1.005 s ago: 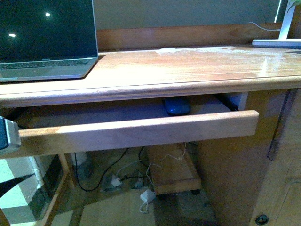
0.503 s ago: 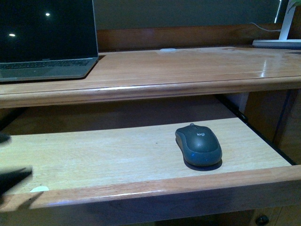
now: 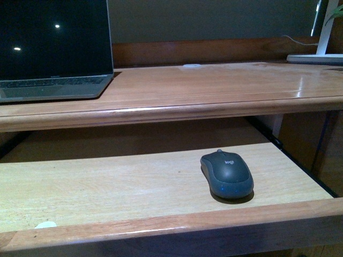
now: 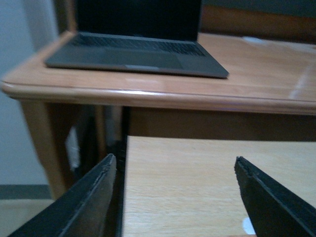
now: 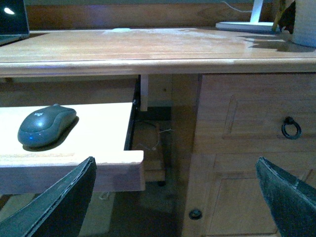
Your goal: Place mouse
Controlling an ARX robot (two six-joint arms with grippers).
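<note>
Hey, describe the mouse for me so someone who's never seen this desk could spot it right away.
Start at the wooden desk with the open laptop on top. Below the desktop a pale pull-out tray is slid out, and the mouse sits on its right half. It is the only dark, domed oval there, grey-blue, no cord showing, far smaller than the laptop.

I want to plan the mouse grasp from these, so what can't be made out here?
- Laptop: screen cut off by the front view's top and left edges.
- Lamp: head cut off by the front view's top edge.
- Left gripper and right gripper: only open fingertips show; the wrist views' edges cut off the rest.
</note>
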